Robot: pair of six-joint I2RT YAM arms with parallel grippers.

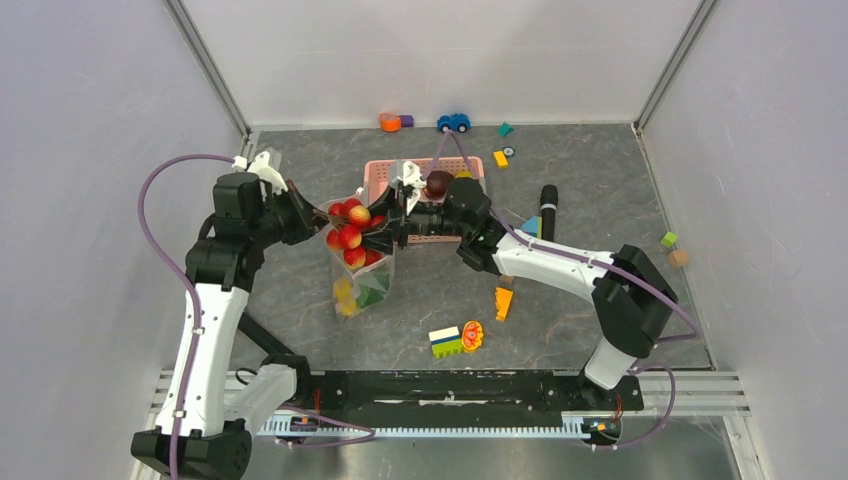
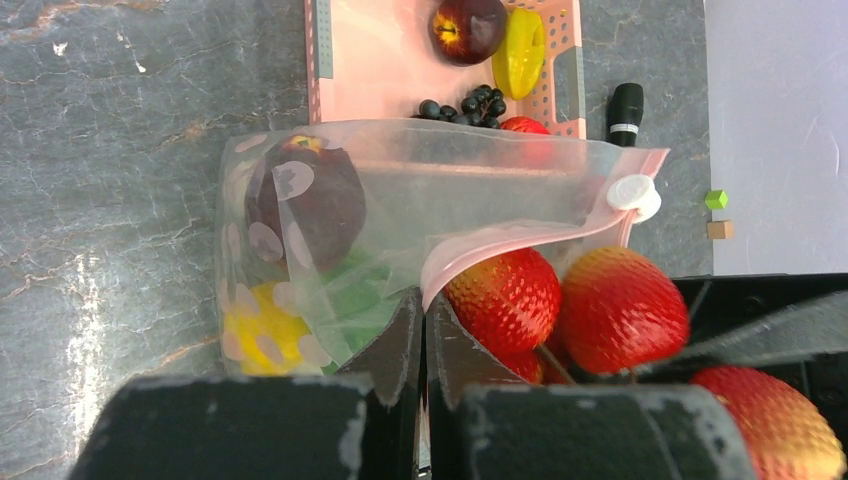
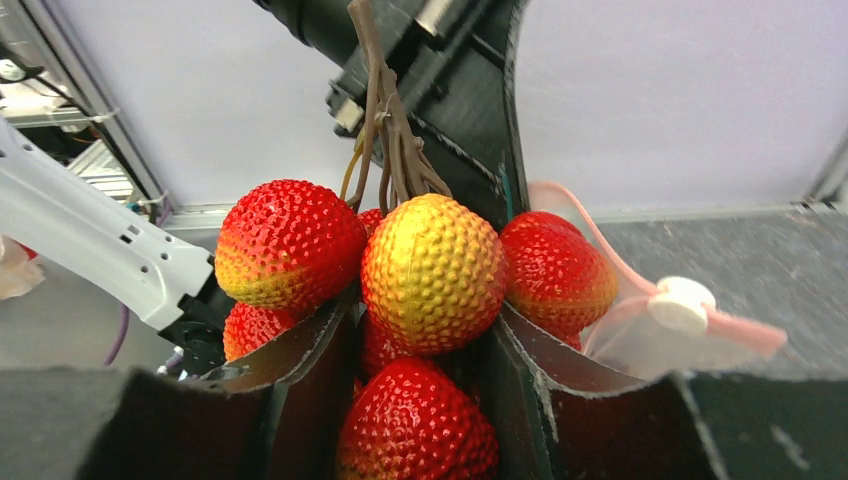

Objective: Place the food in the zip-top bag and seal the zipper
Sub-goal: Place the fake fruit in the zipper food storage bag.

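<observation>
The clear soft-plastic zip-top bag (image 1: pixel 365 285) is held up by its mouth under the left tool (image 2: pixel 422 325), whose jaws are clenched on the edge by the pale pink zipper strip (image 2: pixel 520 237). The left arm stands tall from its base, forearm bent in toward the middle of the counter (image 1: pixel 600 180). The right arm reaches low and leftward, and the right tool (image 3: pixel 420 320) faces the left one, grasping a bunch of red-and-yellow toy strawberries (image 3: pixel 432 265) at the bag's mouth. Below the left tool, a dark red apple (image 2: pixel 305 200) and a yellow citrus (image 2: pixel 258 335) lie inside the bag.
</observation>
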